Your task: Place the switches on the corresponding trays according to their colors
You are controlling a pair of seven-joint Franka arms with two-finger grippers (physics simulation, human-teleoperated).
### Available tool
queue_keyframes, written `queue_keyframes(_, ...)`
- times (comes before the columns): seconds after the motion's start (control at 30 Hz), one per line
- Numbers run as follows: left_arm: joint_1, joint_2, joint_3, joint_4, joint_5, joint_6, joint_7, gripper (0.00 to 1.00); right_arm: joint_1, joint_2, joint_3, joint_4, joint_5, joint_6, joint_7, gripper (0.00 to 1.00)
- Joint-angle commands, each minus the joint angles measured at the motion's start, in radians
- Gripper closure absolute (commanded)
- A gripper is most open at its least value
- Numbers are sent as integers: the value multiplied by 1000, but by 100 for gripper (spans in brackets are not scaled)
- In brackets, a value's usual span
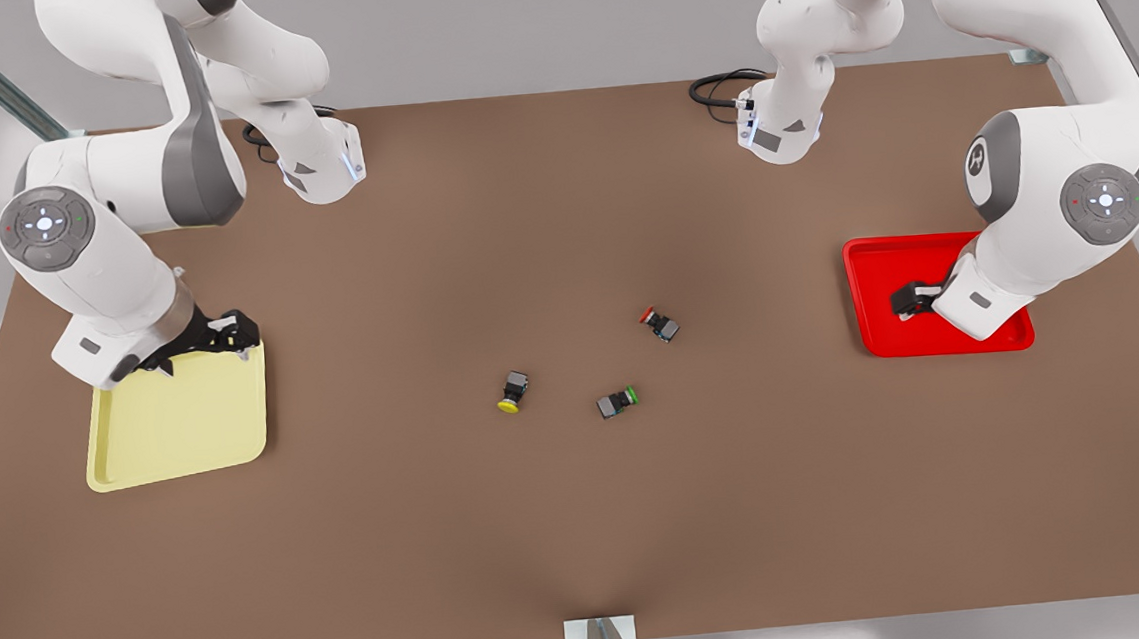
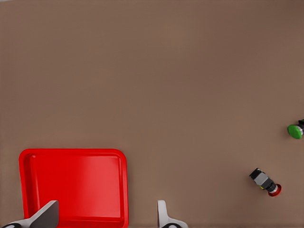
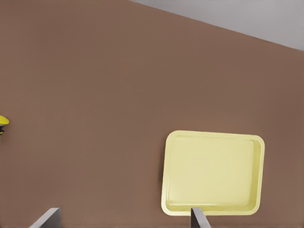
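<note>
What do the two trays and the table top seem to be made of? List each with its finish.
Red tray: likely moulded plastic, glossy; a pale sheen crosses its floor in the left wrist view.
Yellow tray: likely the same plastic, duller, with rounded corners and a raised rim.
Table top: matte brown board, no grain visible; material uncertain.

- In the left wrist view, the green-capped switch (image 2: pixel 296 130) is cut by the frame edge.
- In the right wrist view, the yellow switch (image 3: pixel 3 121) shows just its cap and a bit of its dark body.
- An arm hides part of the red tray (image 1: pixel 880 313).
</note>
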Motion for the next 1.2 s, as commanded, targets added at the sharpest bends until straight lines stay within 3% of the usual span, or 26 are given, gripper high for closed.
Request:
queue_keyframes(0.0,0,3,0,0,-1,0,4,0,1,0,0,0,0,-1,2,0)
queue_keyframes(0.1,0,8,-2,2,8,0,7,0,16,43,12,2,52,-18,151,0)
queue_keyframes(0.23,-57,81,-5,87,9,-8,-4,0,306,205,15,12,140,-8,776,0)
queue_keyframes(0.3,-91,185,-5,238,9,-87,-6,0,374,276,15,6,193,109,969,0)
queue_keyframes(0.37,-137,228,-5,268,8,-75,-36,0,446,374,15,14,221,244,1104,0)
queue_keyframes(0.53,-239,350,2,382,8,-58,-118,0,487,541,-28,66,209,367,1120,0)
queue_keyframes(0.7,-333,350,-5,367,-1,-84,-230,0,482,603,-26,55,212,463,1100,0)
queue_keyframes(0.87,-365,158,-11,65,-34,-5,-260,0,446,609,-17,-46,216,603,1023,0)
queue_keyframes(1.07,-365,-11,-11,-233,-66,140,-279,0,495,598,-17,-69,207,626,997,0)
queue_keyframes(1.17,-365,-23,-29,-265,-70,156,-303,0,473,557,-17,-170,204,707,876,0)
